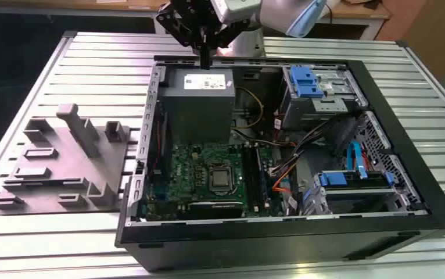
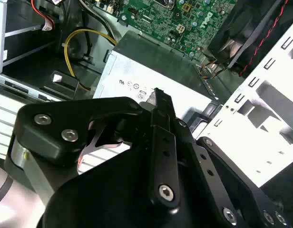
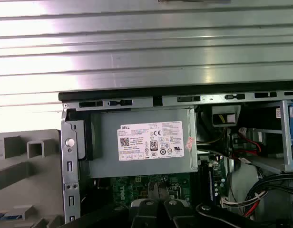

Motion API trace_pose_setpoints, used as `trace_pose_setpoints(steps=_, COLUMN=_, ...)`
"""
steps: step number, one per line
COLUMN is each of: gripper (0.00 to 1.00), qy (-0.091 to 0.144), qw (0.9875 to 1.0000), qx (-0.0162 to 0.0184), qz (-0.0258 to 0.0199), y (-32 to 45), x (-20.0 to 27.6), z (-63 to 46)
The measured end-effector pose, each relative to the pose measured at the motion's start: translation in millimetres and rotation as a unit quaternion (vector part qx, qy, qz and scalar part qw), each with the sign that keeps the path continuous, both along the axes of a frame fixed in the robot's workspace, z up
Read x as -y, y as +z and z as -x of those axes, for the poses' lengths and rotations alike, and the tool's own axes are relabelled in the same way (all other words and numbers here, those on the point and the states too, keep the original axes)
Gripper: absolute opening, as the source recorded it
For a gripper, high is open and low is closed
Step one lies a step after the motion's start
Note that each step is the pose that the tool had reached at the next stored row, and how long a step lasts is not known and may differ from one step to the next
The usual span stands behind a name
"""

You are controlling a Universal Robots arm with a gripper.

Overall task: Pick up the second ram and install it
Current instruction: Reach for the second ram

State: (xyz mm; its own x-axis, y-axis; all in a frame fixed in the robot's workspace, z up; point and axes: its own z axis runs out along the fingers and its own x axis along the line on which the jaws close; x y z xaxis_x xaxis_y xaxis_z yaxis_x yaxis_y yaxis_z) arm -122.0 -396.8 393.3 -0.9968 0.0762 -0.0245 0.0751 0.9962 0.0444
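Note:
My gripper [image 1: 205,63] hangs over the far edge of the open computer case [image 1: 420,174], above the grey power supply [image 1: 197,99]. Its black fingers [image 3: 152,195] meet at the tips with nothing between them, so it is shut and holds nothing. In both wrist views the gripper [image 2: 158,92] [image 3: 157,190] points at the power supply [image 3: 144,142] and the green motherboard [image 1: 207,168] beyond it. Long dark strips stand in the memory slots [image 1: 256,174] beside the processor socket [image 1: 221,175]. I cannot tell whether the second ram is among them.
A grey moulded tray [image 1: 60,174] with an upright slab [image 1: 79,128] lies on the slatted metal table [image 1: 106,64] at the exterior view's left. Drive cages with blue clips [image 1: 304,81] and loose cables [image 1: 284,168] take up the case's other side.

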Motion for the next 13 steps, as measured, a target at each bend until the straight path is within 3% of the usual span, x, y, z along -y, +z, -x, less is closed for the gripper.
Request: trace_pose_setpoints(steps=13, gripper=0.1, qy=0.0, qw=1.0, qx=0.0, qz=-0.0001, y=0.0, x=-0.2, z=0.7)
